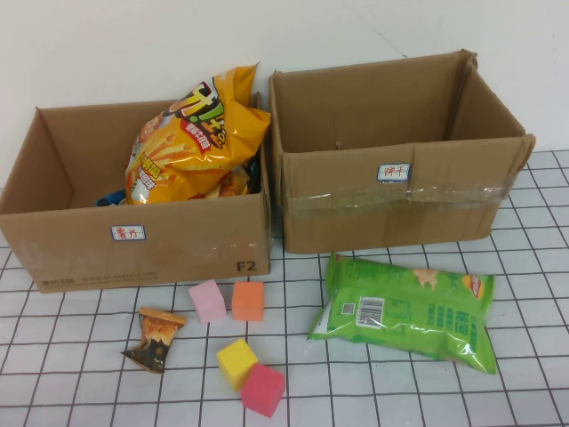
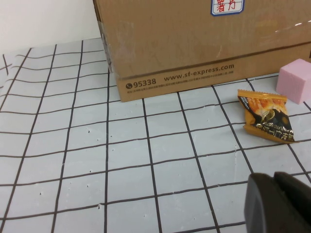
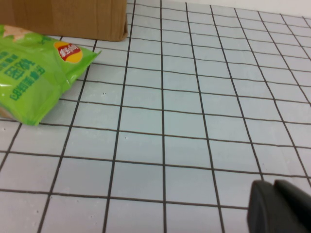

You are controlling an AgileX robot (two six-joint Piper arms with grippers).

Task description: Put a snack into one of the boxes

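A small orange and black snack packet [image 1: 156, 340] lies on the grid mat in front of the left cardboard box [image 1: 133, 240], which holds a large yellow chip bag [image 1: 191, 142]. A green snack bag [image 1: 404, 307] lies in front of the right cardboard box [image 1: 400, 205], whose inside shows nothing. Neither gripper shows in the high view. In the left wrist view my left gripper [image 2: 276, 178] is shut and empty, low over the mat, short of the packet [image 2: 266, 116]. In the right wrist view my right gripper [image 3: 273, 184] is shut and empty, well away from the green bag [image 3: 34, 77].
Foam cubes lie on the mat between the snacks: pink [image 1: 207, 300], orange [image 1: 248, 301], yellow [image 1: 236, 362] and red-pink [image 1: 264, 390]. The pink cube [image 2: 294, 80] sits beside the packet, near the left box's front wall [image 2: 194, 43]. A white wall stands behind the boxes.
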